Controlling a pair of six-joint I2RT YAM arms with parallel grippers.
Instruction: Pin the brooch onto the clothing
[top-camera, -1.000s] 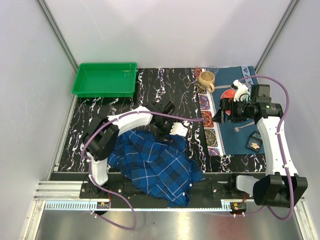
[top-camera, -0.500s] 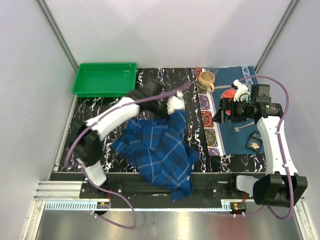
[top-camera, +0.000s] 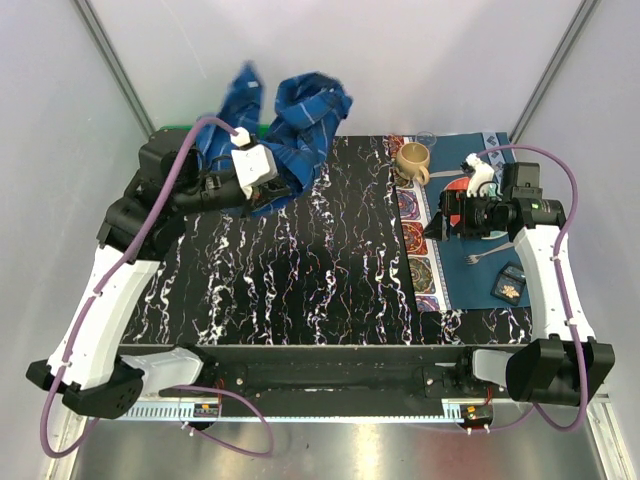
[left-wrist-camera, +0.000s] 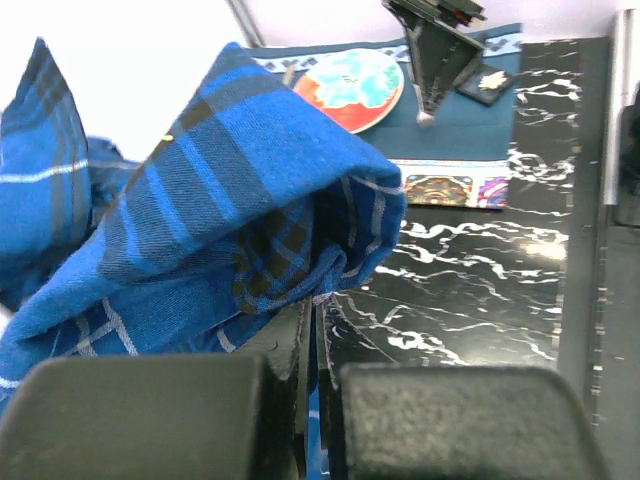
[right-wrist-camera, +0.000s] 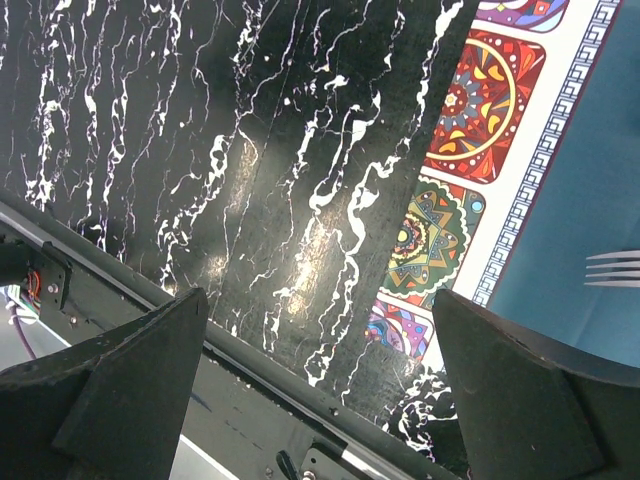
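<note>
The clothing (top-camera: 296, 118), a blue plaid shirt, hangs bunched in the air over the table's far left corner. My left gripper (top-camera: 270, 180) is shut on a fold of it. In the left wrist view the fingers (left-wrist-camera: 290, 345) pinch blue fabric (left-wrist-camera: 230, 200) between them. The brooch (top-camera: 512, 290), a small pale gold flower on a dark card, lies on the blue placemat at the right; the left wrist view also shows the brooch (left-wrist-camera: 492, 80). My right gripper (top-camera: 440, 226) hovers open over the placemat's patterned edge, with nothing between its fingers (right-wrist-camera: 130, 390).
A tan mug (top-camera: 412, 160), a red plate (top-camera: 462, 190) and a fork (top-camera: 487, 257) sit on the blue placemat (top-camera: 480, 285). A sliver of the green tray (top-camera: 264, 128) shows behind the lifted shirt. The black marble tabletop (top-camera: 300, 270) spreads below.
My left gripper shut on the shirt near the middle of the table and swung it up to the far left, off the tabletop. The right arm has stayed put.
</note>
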